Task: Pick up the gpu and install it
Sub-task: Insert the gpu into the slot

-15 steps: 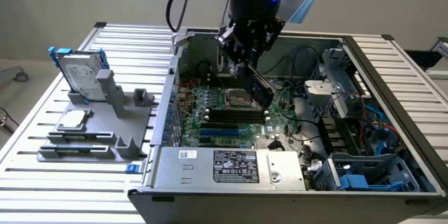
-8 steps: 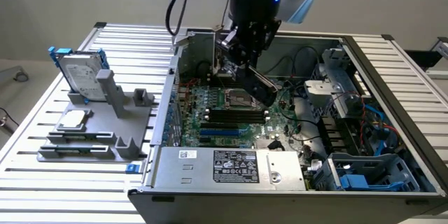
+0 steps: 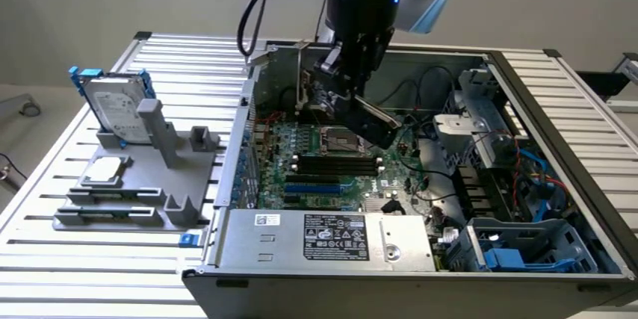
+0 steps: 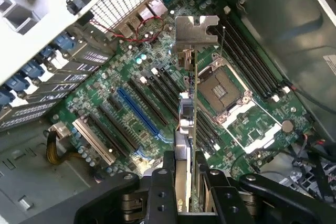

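Observation:
The gpu (image 3: 373, 120) hangs tilted inside the open computer case (image 3: 543, 102), above the green motherboard (image 3: 317, 158). My gripper (image 3: 347, 78) is shut on it from above. In the wrist view the gpu (image 4: 187, 121) is edge-on, its silver bracket (image 4: 196, 29) pointing away. It is clamped between my gripper (image 4: 186, 198) fingers (image 4: 160, 195). Under the card lie the black expansion slots, with a long blue slot (image 4: 137, 111) beside them and the processor socket (image 4: 219, 88) on the other side. The card stands clear above the slots.
On the exterior view's left, a grey fixture (image 3: 130, 188) holds a silver hard drive with blue frame (image 3: 115, 102) and a small processor chip (image 3: 106, 171). A power supply (image 3: 329, 238) fills the case's near side. Cables and drive bays (image 3: 528, 252) crowd the exterior view's right.

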Controlling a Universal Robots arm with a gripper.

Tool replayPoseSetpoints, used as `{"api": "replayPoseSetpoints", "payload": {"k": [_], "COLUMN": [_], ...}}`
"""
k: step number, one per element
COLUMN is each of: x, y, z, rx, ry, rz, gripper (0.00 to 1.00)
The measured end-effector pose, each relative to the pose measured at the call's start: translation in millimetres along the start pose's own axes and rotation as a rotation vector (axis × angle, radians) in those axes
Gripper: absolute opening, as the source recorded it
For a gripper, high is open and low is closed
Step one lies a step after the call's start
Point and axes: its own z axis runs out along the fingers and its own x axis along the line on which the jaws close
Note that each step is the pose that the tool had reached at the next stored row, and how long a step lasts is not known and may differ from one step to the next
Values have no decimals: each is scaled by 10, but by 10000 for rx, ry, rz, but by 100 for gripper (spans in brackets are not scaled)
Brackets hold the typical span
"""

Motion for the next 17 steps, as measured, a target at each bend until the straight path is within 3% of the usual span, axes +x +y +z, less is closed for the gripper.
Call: {"api": "replayPoseSetpoints", "payload": {"k": [17], "x": [2], "y": [1], "z": [69], "rx": [-137], "ry": [-3], "rz": [-3082], "gripper": [26]}}
